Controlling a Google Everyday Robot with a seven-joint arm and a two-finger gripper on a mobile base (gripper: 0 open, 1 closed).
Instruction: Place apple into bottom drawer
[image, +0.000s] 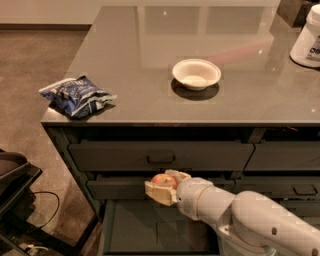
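Countertop (150, 65) glare; jaws dim above drawer (145, 231)

One camera looks down over the countertop (150, 75) onto the bottom drawer (142, 230); the hand (163, 184), gripping the apple (160, 179), low centre

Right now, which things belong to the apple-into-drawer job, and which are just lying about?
Job: apple, gripped in the tool just above the open bottom drawer.
Lying about: chip bag, bowl, white tub, all on the counter.
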